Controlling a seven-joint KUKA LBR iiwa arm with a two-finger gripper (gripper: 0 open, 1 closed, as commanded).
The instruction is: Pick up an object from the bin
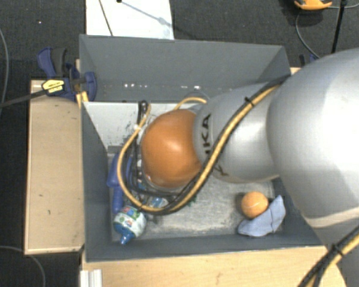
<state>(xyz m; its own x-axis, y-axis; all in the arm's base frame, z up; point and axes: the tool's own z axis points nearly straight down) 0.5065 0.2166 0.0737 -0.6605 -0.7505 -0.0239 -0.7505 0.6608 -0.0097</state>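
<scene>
From where I stand the arm (323, 136) comes in from the right and hangs over the left half of the bin (179, 64). Its orange cover (170, 148) sits squarely above whatever is being reached for. The jaws are somewhere beneath that cover, and I cannot tell how wide they stand or whether they have anything in them.

The nearest thing peeking out is a small bottle (128, 223) with a white and green label and a blue cap. It lies on its side in the near-left corner, just past the lower-left edge of the cover. Its long axis runs on a slant, with the cap end pointing into the corner. If that is the one to be picked, I judge the jaws would have to shift towards that corner and close across the bottle's width (the two walls there leave little room).

A blue thing (113, 175) lies along the left wall, and a few bluish bits (158, 202) are tucked under the cover, too hidden to name. Well apart, on the near-right side, an orange ball (254, 204) rests against a pale blue cloth (269, 220), and neither is in the way.
</scene>
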